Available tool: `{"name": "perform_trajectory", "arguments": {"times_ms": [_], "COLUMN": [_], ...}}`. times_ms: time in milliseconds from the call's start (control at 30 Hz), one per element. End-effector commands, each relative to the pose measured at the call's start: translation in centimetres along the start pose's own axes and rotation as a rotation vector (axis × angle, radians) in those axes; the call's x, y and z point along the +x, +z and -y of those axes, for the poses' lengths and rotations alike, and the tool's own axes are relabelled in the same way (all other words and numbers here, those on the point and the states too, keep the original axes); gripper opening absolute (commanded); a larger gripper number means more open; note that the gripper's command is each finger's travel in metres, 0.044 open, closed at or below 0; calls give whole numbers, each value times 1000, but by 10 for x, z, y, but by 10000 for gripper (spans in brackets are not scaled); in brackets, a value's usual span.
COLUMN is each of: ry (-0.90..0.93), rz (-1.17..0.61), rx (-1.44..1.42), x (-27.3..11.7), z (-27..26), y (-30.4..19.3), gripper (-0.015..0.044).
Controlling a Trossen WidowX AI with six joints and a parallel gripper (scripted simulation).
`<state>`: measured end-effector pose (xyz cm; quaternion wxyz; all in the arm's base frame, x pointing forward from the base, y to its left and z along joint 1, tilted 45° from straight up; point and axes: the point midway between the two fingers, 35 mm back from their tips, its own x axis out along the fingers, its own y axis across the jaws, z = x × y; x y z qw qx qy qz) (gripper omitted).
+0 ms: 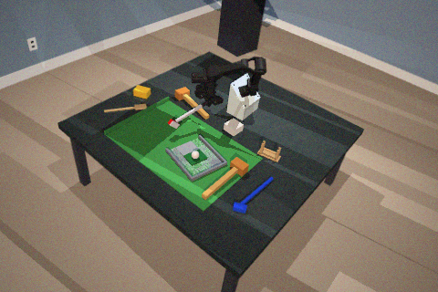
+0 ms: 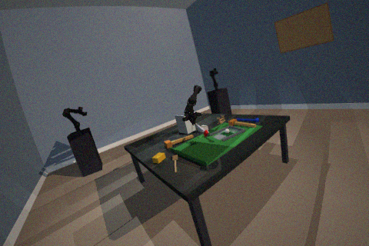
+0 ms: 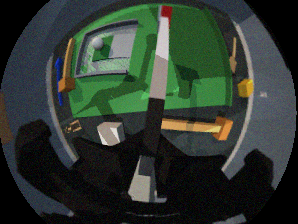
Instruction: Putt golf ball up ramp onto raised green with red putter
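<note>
The gripper [image 1: 206, 99] [image 2: 193, 118] [image 3: 149, 132] is standing narrow, closed on the red putter [image 1: 187, 115] [image 2: 200, 127] [image 3: 160, 75]. The shaft is reaching out over the mat [image 1: 137, 137] [image 2: 204, 151] [image 3: 210, 50], its long axis running roughly parallel to the worktop's [image 1: 297, 119] far-left edge as the top view is showing it, the red-marked head pointing toward the near-left edge. Whether the head is touching the mat, I cannot tell.

The golf ball [image 1: 195, 154] [image 2: 227, 131] [image 3: 98, 43] is sitting on the raised green [image 1: 188, 160] [image 3: 102, 54], inside the grey-walled ramp [image 1: 183, 147] [image 2: 219, 134] [image 3: 122, 45]. From both gripper and head it is lying toward the near corner, well apart from the head. The putt is seemingly succeeding, so the coming move is probably calling for keeping the putter clear while the ball is settling; one arm is working here.

Counting: one putter, one ball, one ramp, one raised green; two orange-headed mallets [image 1: 238, 165] [image 2: 233, 122] [image 3: 66, 84], one small tan mallet [image 1: 140, 107] [image 2: 175, 157] [image 3: 233, 64], one blue mallet [image 1: 240, 207] [image 2: 250, 120], one yellow block [image 1: 141, 91] [image 2: 158, 157] [image 3: 245, 88], one pale block [image 1: 233, 127] [image 2: 204, 127] [image 3: 107, 132].
</note>
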<state>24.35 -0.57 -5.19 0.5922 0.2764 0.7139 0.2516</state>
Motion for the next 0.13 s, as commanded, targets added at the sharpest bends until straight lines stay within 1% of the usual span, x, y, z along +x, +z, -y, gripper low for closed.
{"name": "perform_trajectory", "arguments": {"times_ms": [0,100], "ry": [0,0], "rz": [3,3], "rx": [2,2], "x": [0,0], "z": [0,0], "y": [1,1], "gripper": [0,0]}}
